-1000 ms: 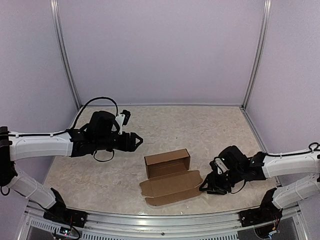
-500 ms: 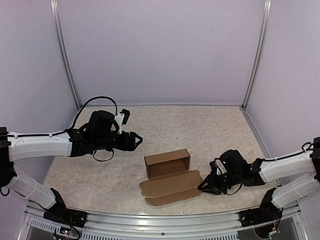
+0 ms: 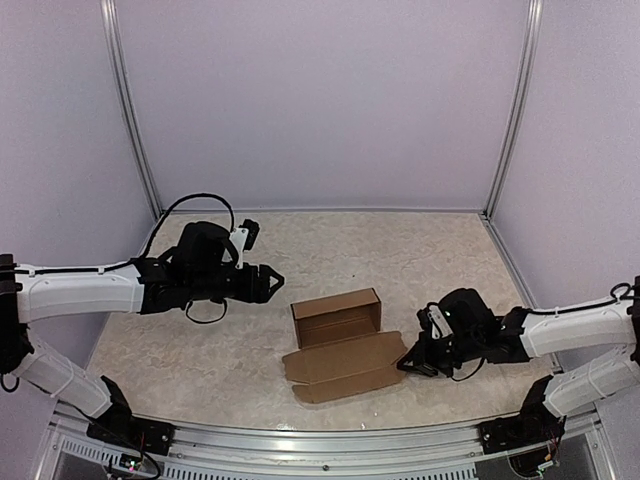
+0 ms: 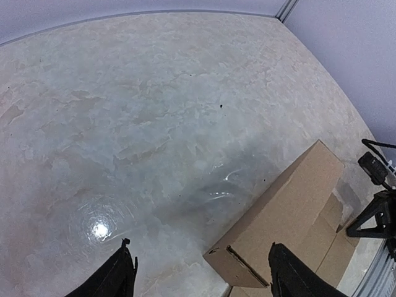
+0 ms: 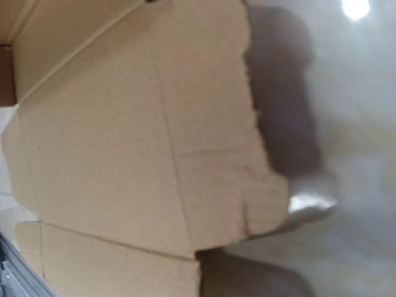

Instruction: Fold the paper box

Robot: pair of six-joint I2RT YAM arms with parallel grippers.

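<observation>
Top view: noting paper box (image 3: 340,338) lying mid-way across table (image 3: 430,250), lid flap spreading toward near side. Seeing left gripper (image 3: 275,281) hovering released, left of box; right gripper (image 3: 403,367) sitting clenched at flap's right edge.
Left wrist: viewing box beyond spread fingers (image 4: 117,278).
Right wrist: showing only flap, close up; not telling whether flap is pinched.

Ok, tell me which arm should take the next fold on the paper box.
Right. The right tool, shut, sits at the paper box, against its flat lid's right edge. The left tool hangs open, apart from the box, off its far left corner.
</observation>
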